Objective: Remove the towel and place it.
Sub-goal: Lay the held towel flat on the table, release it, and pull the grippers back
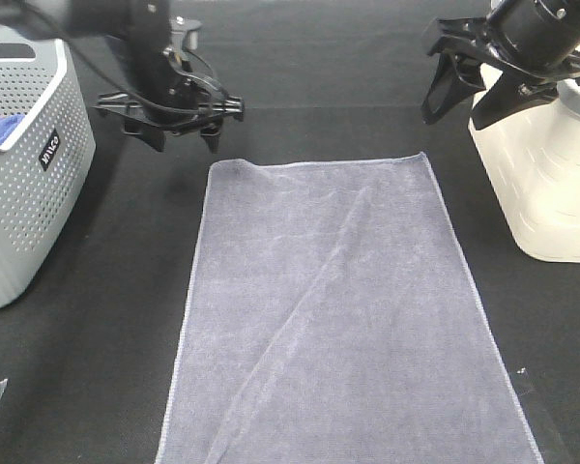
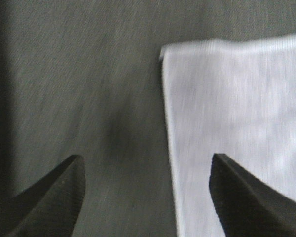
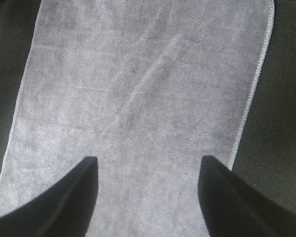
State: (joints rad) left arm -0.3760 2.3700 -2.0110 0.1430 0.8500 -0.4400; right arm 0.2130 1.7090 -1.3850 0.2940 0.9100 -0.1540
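Observation:
The slate-grey towel point(image 1: 338, 309) lies spread flat on the black table, long side running toward the front edge, with a diagonal crease across it. Just beyond its far left corner hovers my left gripper point(image 1: 182, 138), open, with nothing between its fingers. The left wrist view shows that corner of the towel point(image 2: 237, 123) beside the open gripper point(image 2: 145, 192). My right gripper point(image 1: 462, 104) hangs open above the far right corner, empty. Between its fingertips, in the right wrist view, the towel point(image 3: 143, 98) fills the space under the open gripper point(image 3: 148, 197).
A grey perforated basket point(image 1: 24, 184) stands at the left edge with a bright blue cloth point(image 1: 0, 126) inside. A cream plastic bin point(image 1: 546, 174) stands at the right edge, close to the right arm.

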